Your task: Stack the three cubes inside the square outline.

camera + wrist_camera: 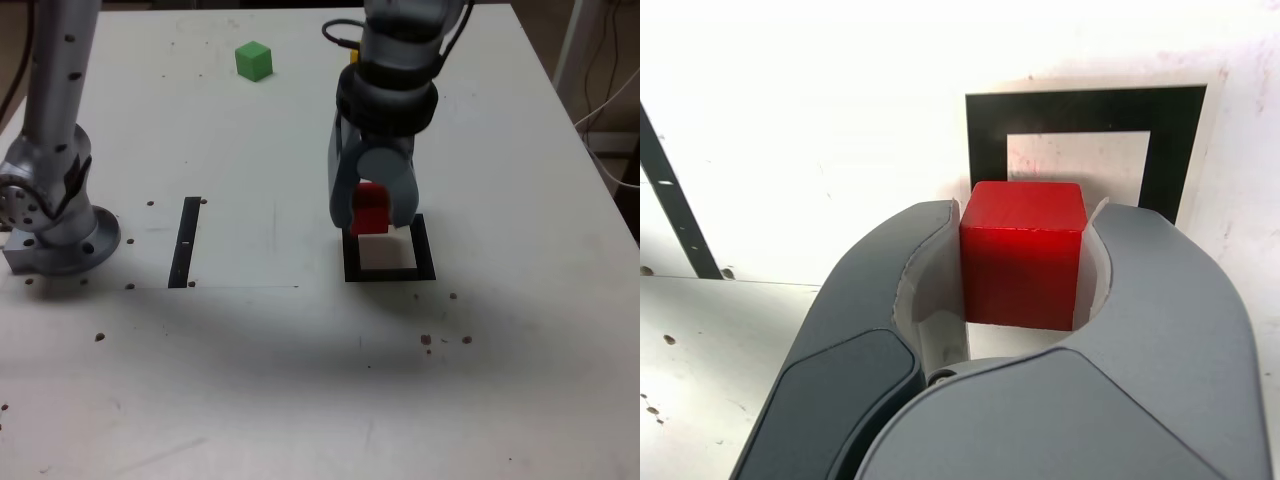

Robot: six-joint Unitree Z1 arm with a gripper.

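gripper [1025, 300]: clamped on red cube [1023, 252], both jaws flat on its sides
red cube: we see it just above square outline [390, 272]
green cube [254, 60]: well apart from outline
advice: we'd centre over white middle, lower, then release

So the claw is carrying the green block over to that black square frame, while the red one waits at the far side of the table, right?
Not quite: the colours are swapped. The gripper is shut on the red cube, as the wrist view shows plainly, just short of the square outline. The green cube is the one waiting at the far side of the table, seen in the exterior view.
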